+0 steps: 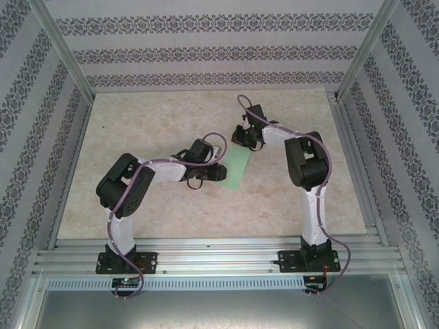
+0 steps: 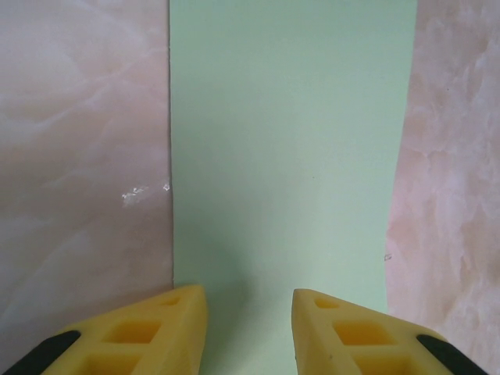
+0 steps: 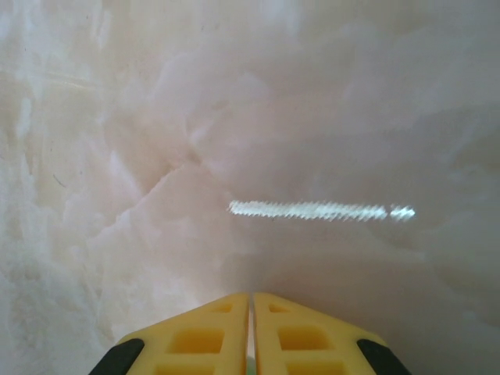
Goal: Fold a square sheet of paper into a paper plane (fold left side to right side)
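One smooth, rectangular mint-green paper sheet (image 2: 289, 141)

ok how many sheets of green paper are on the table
1. The sheet of paper lies between the two arms, with the left gripper at its left side and the right gripper at its far end. A second sheet directly beneath it would be hidden.

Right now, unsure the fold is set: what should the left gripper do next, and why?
Probably keep the left gripper still, down at the left side of the pale mint-green paper sheet: the gripper's yellow fingers stand open over it, the sheet lies flat as a narrow strip, and the right gripper is shut at its far end.
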